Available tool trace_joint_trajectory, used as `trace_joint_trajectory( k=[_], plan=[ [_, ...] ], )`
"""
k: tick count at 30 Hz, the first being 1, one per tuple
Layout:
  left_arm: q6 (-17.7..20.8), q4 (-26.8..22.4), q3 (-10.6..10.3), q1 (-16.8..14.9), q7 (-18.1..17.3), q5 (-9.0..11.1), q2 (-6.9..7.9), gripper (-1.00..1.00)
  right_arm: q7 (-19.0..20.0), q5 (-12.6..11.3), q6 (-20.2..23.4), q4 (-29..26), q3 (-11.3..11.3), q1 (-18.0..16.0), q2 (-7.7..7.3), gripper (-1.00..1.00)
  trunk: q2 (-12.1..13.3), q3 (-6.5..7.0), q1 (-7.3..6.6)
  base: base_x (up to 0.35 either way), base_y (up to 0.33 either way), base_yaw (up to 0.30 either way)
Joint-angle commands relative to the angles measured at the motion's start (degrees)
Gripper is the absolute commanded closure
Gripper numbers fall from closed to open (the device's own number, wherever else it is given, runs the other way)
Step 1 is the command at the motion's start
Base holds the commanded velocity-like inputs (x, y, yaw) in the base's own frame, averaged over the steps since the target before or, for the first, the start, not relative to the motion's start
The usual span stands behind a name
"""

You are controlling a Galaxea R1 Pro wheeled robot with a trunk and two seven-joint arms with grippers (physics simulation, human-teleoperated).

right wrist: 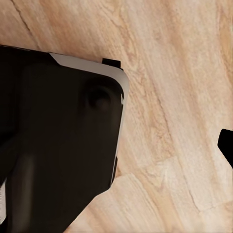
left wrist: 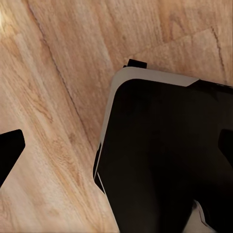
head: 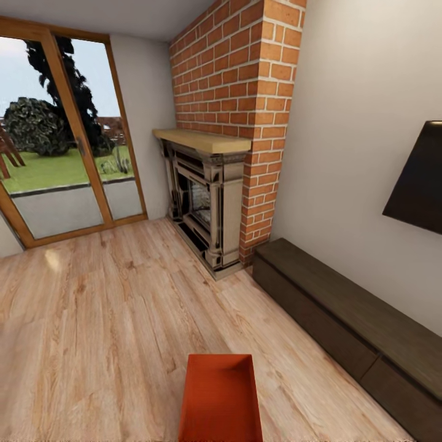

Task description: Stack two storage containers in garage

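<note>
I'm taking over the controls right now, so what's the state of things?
Left gripper: fingertips wide apart over plank floor, open, empty.
Right gripper: one fingertip at the frame edge; cannot tell its state; nothing seen held.
Things: one orange-red bin sits low in front of the robot in the head view, open top up, in the living room, near the fireplace and dark bench. Whether it rests on the floor or on the robot is unclear.
Done: nothing in the garage yet.
Left: find the second bin, carry both to the garage, stack them.
</note>
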Motion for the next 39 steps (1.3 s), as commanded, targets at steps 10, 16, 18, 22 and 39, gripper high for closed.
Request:
trace_joint_trajectory(
  k=[10, 16, 18, 22, 39],
  plan=[
    [-0.1, 0.0, -0.5, 0.0, 0.1, 0.5, -0.01, -1.0, 0.1, 0.5, -0.2, 0.3, 0.0, -0.1, 0.36, -1.0, -0.1, -1.03, 0.03, 0.0, 0.0, 0.0],
    [-0.1, 0.0, -0.5, 0.0, 0.1, 0.5, -0.01, -1.0, 0.0, 0.5, 0.0, 0.3, 0.0, -0.1, 0.39, -1.0, -0.1, -1.58, 0.03, 0.0, 0.0, 0.0],
    [-0.1, 0.0, -0.5, 0.0, 0.1, 0.5, -0.01, -1.0, 0.0, 0.5, 0.0, 0.3, 0.0, -0.1, 0.36, -1.0, -0.1, -1.76, 0.03, 0.0, 0.0, 0.0],
    [-0.1, 0.0, -0.5, 0.0, 0.1, 0.5, -0.01, -1.0, 0.2, 0.5, 0.1, 0.3, 0.0, -0.1, 0.14, -1.0, -0.1, -2.13, 0.03, 0.0, 0.0, 0.0],
    [-0.1, 0.0, -0.5, 0.0, 0.1, 0.5, -0.01, -1.0, 0.3, 0.5, 0.5, 0.3, 0.0, -0.1, 0.01, -1.0, -0.1, -3.68, 0.03, 0.0, 0.0, 0.0]
  ],
)
